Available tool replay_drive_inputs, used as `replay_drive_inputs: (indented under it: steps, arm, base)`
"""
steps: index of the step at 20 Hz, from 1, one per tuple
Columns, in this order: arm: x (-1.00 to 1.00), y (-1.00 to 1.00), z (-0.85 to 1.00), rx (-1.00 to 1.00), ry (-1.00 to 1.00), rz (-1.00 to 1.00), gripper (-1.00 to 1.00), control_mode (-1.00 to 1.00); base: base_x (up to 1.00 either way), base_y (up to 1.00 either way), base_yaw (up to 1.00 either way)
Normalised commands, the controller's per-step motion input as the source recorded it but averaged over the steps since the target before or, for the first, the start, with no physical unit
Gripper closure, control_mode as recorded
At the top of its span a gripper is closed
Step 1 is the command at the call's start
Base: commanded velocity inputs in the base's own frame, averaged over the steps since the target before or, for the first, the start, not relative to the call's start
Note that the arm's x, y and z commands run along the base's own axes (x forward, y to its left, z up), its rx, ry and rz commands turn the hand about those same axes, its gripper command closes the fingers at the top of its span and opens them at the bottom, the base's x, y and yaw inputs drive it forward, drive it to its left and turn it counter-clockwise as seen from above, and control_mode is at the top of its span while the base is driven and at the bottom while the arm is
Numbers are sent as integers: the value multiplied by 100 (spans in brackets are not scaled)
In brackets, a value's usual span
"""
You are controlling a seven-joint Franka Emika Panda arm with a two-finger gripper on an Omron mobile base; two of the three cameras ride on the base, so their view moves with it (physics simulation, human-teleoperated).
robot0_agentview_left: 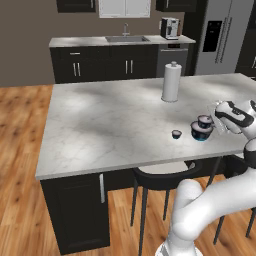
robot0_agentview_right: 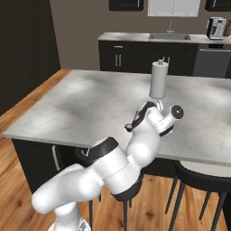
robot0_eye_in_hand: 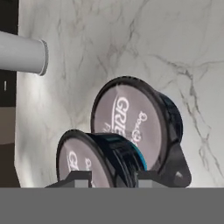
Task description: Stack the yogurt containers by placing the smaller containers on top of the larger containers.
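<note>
A: Where is the claw [robot0_eye_in_hand: 111, 178] right now?

B: Over the right-hand part of the marble counter [robot0_agentview_left: 100, 125], near its front edge. In the hand view its jaws are drawn narrow around the mid-sized yogurt tub [robot0_eye_in_hand: 98, 159], which sits between the two tips.

A: And the widest tub [robot0_eye_in_hand: 133, 122]?

B: Just beside the held one; in the hand view their rims overlap, so I cannot tell whether they touch. In the left base view the widest tub [robot0_agentview_left: 201, 132] stands on the counter close to the front edge, with the mid-sized tub [robot0_agentview_left: 205, 121] above and slightly behind it.

A: The tiny tub [robot0_agentview_left: 176, 134]?

B: Alone on the counter, a little to the left of the widest one, also near the front edge.

A: Anything crowding them?

B: The paper-towel roll [robot0_agentview_left: 171, 82] stands upright farther back, well apart. Everything left of the tubs is bare marble. Stools [robot0_agentview_left: 165, 177] sit tucked under the front edge below.
</note>
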Motion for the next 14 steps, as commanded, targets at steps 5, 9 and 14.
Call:
replay_drive_inputs:
  steps: [5,9,14]
  arm:
    - [7,-6,-8,1,0,2,100,-100]
    - [19,0,-9,0,0,1,100,-100]
    - [26,0,-8,0,0,1,100,-100]
  base:
    - [0,0,0]
    - [0,0,0]
    - [0,0,0]
